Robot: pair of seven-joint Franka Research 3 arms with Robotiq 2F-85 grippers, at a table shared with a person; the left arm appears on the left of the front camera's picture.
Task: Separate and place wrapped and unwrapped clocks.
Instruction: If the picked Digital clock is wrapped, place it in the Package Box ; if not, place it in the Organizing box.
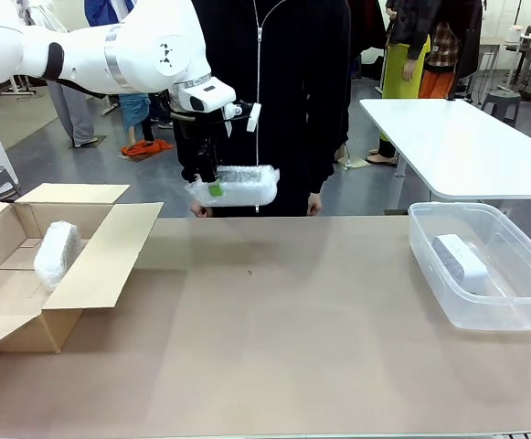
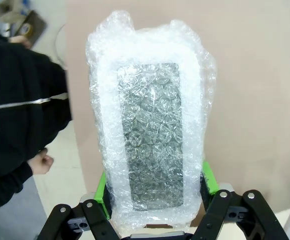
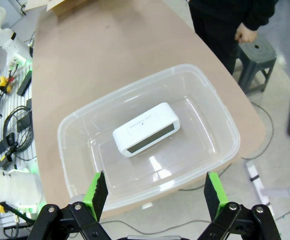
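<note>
Since your left gripper (image 1: 212, 186) clamps the last wrapped clock (image 1: 238, 186) over the table's far edge and your right gripper (image 3: 154, 192) gapes empty, only boxing's left.

1. The left arm reaches in from the left, wrist bent downward, raised above the far edge of the surface.
2. The left pincer (image 1: 212, 186) is clamped on a wrapped clock (image 1: 238, 186).
3. The right pincer (image 3: 154, 192) points down, its 2 fingers spread wide, gripping nothing.

A lab or workshop hall is suggested by the bare grey floor (image 1: 55, 151), white work tables (image 1: 457, 146) and cables (image 3: 12, 130) hung beside the tabletop (image 1: 292, 338).
</note>
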